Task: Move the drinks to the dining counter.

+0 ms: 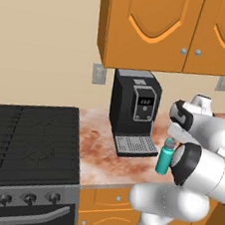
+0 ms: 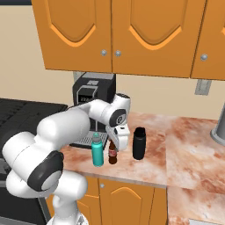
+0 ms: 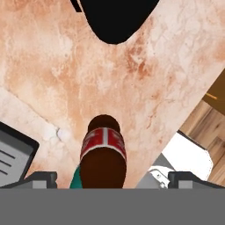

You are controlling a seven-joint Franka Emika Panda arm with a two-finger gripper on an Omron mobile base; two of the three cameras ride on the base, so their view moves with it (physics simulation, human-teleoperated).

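Brown bottle (image 3: 103, 151) stands upright between the open hand's (image 3: 112, 178) fingertips.

A black coffee machine (image 1: 134, 112) stands on the marbled worktop (image 1: 98, 158), beside a black stove (image 1: 27, 146), under orange cabinets (image 1: 160, 28).

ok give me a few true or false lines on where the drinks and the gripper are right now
1. The gripper is open, its fingers on either side of the brown bottle. True.
2. The teal bottle lies on its side. False: it stands upright on the worktop.
3. The black flask stands right of the brown bottle in the right base view. True.
4. The coffee machine sits on the stove. False: it stands on the worktop beside the stove.
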